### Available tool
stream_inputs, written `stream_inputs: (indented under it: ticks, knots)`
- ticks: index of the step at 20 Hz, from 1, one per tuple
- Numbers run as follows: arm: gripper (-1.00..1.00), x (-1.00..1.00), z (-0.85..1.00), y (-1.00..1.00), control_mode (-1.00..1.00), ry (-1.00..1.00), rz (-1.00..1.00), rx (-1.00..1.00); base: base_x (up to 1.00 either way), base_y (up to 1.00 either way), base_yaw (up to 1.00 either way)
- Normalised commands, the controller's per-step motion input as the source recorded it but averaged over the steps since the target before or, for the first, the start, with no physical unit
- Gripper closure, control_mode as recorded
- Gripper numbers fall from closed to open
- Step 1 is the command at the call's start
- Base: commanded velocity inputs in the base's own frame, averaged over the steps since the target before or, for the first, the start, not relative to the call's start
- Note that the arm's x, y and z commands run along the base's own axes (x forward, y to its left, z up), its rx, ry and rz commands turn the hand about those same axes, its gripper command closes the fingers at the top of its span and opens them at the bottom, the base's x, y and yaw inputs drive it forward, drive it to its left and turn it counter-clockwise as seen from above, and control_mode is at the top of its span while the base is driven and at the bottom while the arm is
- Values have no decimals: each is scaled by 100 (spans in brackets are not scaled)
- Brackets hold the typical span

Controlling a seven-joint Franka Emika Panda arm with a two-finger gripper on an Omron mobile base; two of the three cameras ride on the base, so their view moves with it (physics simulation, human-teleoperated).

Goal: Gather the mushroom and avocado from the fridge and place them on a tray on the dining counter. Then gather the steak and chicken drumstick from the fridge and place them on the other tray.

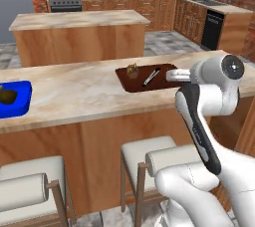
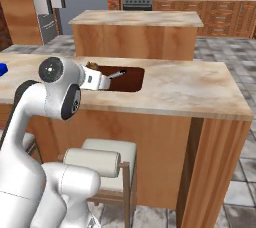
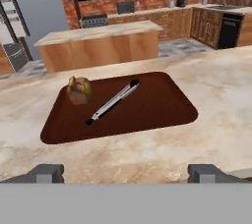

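Observation:
The other tray (image 3: pixel 147 115), dark reddish-brown, lies on the dining counter (image 3: pixel 216 95). On it the chicken drumstick (image 3: pixel 79 89) stands at the left end, with a pair of tongs beside it. My gripper (image 3: pixel 127 174) hovers open just short of the tray's near rim, nothing between its fingertips (image 3: pixel 47 173). From the left base the gripper (image 1: pixel 171 75) is at the right end of the other tray (image 1: pixel 144 85), past the drumstick (image 1: pixel 132 70). The blue tray (image 1: pixel 20 104) sits far left holding the dark avocado (image 1: pixel 7 95); the mushroom I cannot make out. The steak is out of view. The fridge (image 3: pixel 12 26) stands far left.
Padded stools (image 1: pixel 149 156) stand against the counter's wooden front below my arm. Behind the counter is a shorter island (image 1: pixel 79 34), then cabinets, a stove (image 1: pixel 64 2) and a dishwasher (image 1: pixel 213 29). The counter's right end (image 2: pixel 235 102) is bare marble.

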Motion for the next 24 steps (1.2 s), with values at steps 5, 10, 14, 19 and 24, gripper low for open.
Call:
stream_inputs:
  ticks: [5,10,14,19,24]
  knots:
    - [-100,-100,-1,-75,-100,-11,6,4,0,0,0]
    - [-100,-46,-1,-14,-100,-4,0,1,0,0,0]
    - [-100,-2,-1,1,-100,0,0,0,0,0,0]
    - [-100,-45,-2,-15,100,-6,-8,3,-14,-11,-3]
    - [-100,0,0,0,100,0,0,0,-62,-90,-12]
